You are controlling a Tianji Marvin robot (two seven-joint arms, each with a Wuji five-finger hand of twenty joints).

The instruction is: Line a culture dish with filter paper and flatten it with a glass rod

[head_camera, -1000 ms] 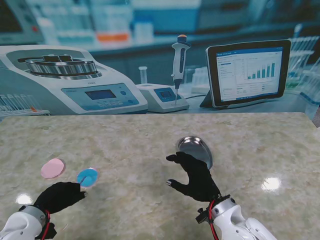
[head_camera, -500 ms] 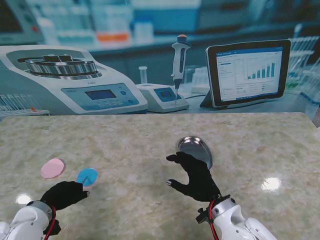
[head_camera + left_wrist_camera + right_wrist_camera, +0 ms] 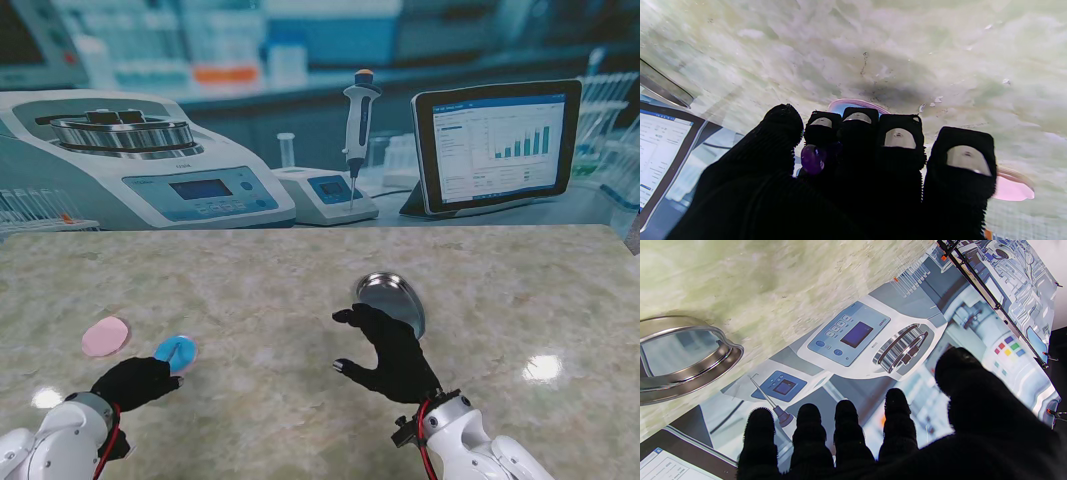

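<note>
A blue disc [image 3: 176, 351] and a pink disc [image 3: 105, 336] lie flat on the marble table at the left. My left hand [image 3: 135, 382] is just nearer to me than the blue disc, fingers curled together, fingertips at its near edge. In the left wrist view the bent fingers [image 3: 897, 143] hide most of the blue disc [image 3: 840, 105], and the pink disc [image 3: 1010, 188] shows beside the little finger. A small purple blob [image 3: 811, 159] sits between thumb and forefinger; I cannot tell what it is. A round metal dish [image 3: 390, 298] lies mid-table. My right hand [image 3: 390, 350] hovers open just before it, fingers spread. A thin glass rod shows over the blue disc, at my left fingertips.
A printed lab backdrop stands along the table's far edge, showing a centrifuge [image 3: 130, 160], a pipette [image 3: 358, 130] and a tablet [image 3: 495, 145]. In the right wrist view the metal dish [image 3: 690, 370] lies off to one side of the fingers. Bare marble [image 3: 520, 300] spreads at the right.
My left hand has crept forward and to the right, bringing its fingertips up to the blue disc. The right hand and the dish have not moved.
</note>
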